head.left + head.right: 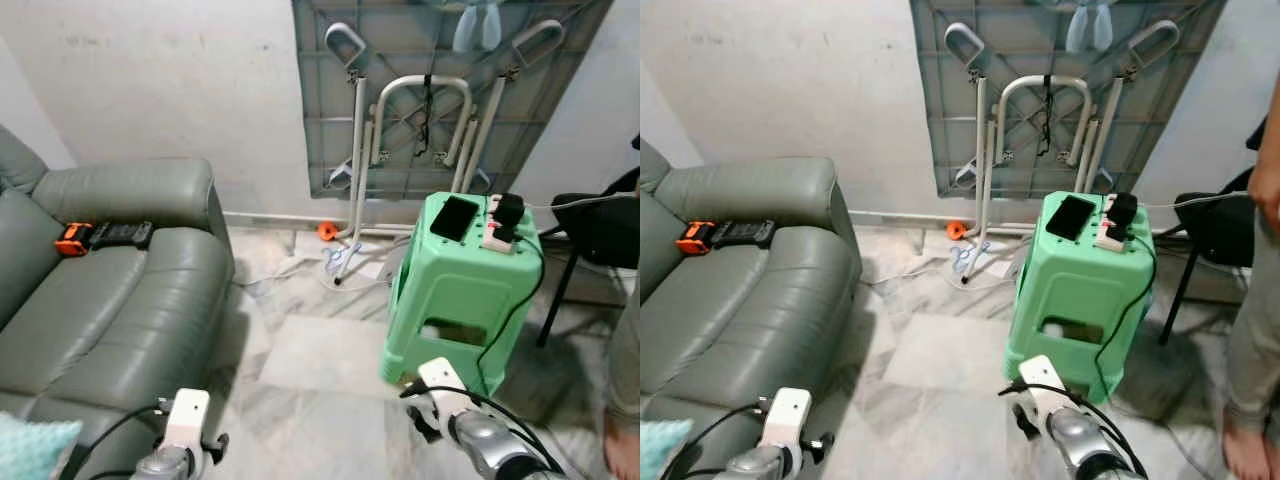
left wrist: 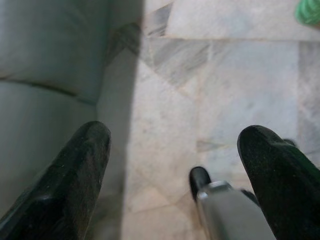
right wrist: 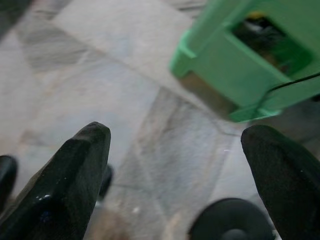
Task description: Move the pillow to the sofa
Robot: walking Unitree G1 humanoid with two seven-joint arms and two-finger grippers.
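Note:
A pale teal pillow [image 1: 30, 447] shows one corner at the near left, lying on the seat of the grey-green leather sofa [image 1: 120, 300]. Both silver arms hang low at the bottom of the eye views, the left arm [image 1: 180, 440] beside the sofa's front and the right arm [image 1: 475, 425] near the green stool. My left gripper [image 2: 175, 132] is open over the marble floor next to the sofa, holding nothing. My right gripper [image 3: 177, 134] is open as well, empty, above the floor close to the stool's foot.
A green plastic stool [image 1: 455, 300] carries a phone [image 1: 455, 216] and a power strip [image 1: 503, 225], with a cable hanging down. A folded table [image 1: 430, 90] leans on the wall. A black chair [image 1: 600, 235] and a person's leg [image 1: 1250, 340] stand at the right. An orange-black device [image 1: 100, 237] lies on the sofa.

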